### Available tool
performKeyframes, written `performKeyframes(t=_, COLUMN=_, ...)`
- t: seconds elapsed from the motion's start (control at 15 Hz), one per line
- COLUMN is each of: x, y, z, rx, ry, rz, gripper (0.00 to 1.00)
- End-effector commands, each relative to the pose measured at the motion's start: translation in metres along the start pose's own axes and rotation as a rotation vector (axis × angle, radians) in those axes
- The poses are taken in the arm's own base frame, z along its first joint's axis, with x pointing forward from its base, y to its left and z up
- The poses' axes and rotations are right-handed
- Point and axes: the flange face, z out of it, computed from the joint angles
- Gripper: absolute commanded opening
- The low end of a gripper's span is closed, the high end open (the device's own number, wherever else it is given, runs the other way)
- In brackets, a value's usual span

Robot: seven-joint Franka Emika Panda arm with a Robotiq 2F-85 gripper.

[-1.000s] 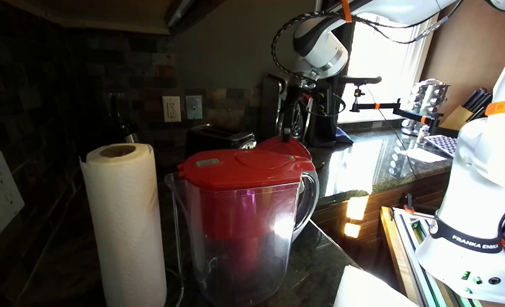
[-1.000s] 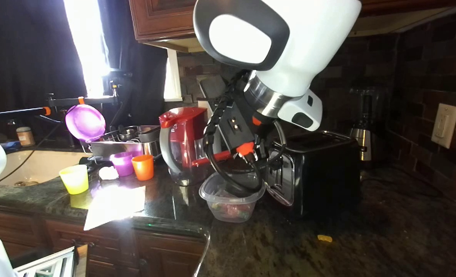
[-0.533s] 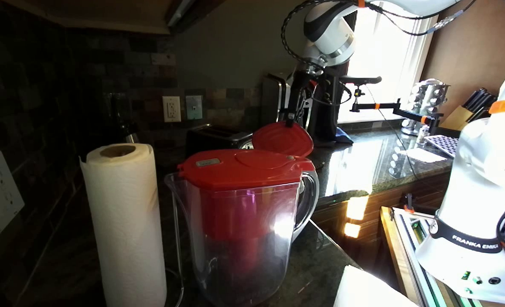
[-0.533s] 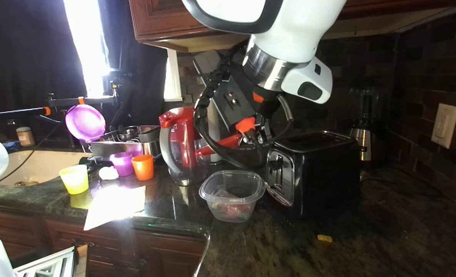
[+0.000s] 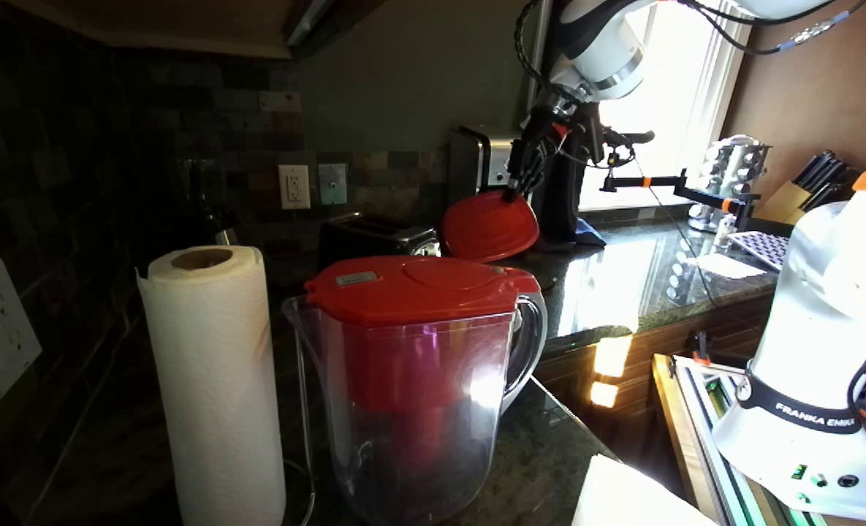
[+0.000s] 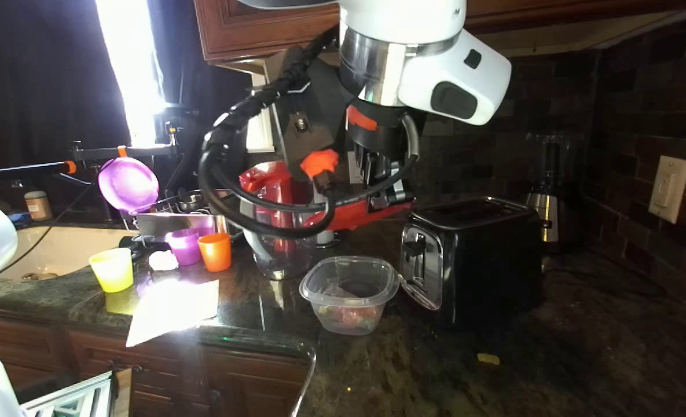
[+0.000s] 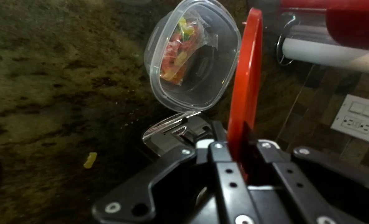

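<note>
Aloft, a red lid (image 5: 491, 228) hangs tilted over the counter (image 7: 47, 77), its edge in the gripper (image 7: 235, 133).

The two fingers (image 7: 219, 152) pinch the lid from either side, and the wrist view shows it nearly edge-on. Lower down, on the stone, sits an open clear container (image 7: 207, 84) with a bag of colourful pieces (image 7: 179, 51) inside; a black toaster (image 6: 487, 260) stands just beside it, and a small yellow piece (image 7: 90, 160) lies near the toaster. Farther out are a red-topped pitcher (image 5: 476, 351), a paper towel roll (image 5: 217, 387), and a yellow cup (image 6: 111, 270), purple cup (image 6: 184, 248) and orange cup (image 6: 215, 253).
</note>
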Motion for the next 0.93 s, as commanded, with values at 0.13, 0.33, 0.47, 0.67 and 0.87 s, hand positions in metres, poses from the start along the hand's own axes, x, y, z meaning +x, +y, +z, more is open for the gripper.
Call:
performKeyframes(t=0.13, x=-0.042, y=0.025, z=-0.018, rx=-0.035, ry=0.106, rz=0.213, gripper=0.04)
performKeyframes(t=0.33, x=-0.061, y=0.036, z=-0.026, rx=-0.071, ry=0.19, rz=0.304, gripper=0.04)
performKeyframes(t=0.47, x=-0.069, y=0.046, z=-0.031, rx=-0.104, ry=0.279, rz=0.371, gripper=0.04)
performKeyframes(t=0.67, x=-0.075, y=0.056, z=-0.033, rx=-0.158, ry=0.377, rz=0.471, gripper=0.04)
performKeyframes(t=0.87, x=-0.071, y=0.066, z=-0.024, rx=-0.182, ry=0.397, rz=0.553, gripper=0.04)
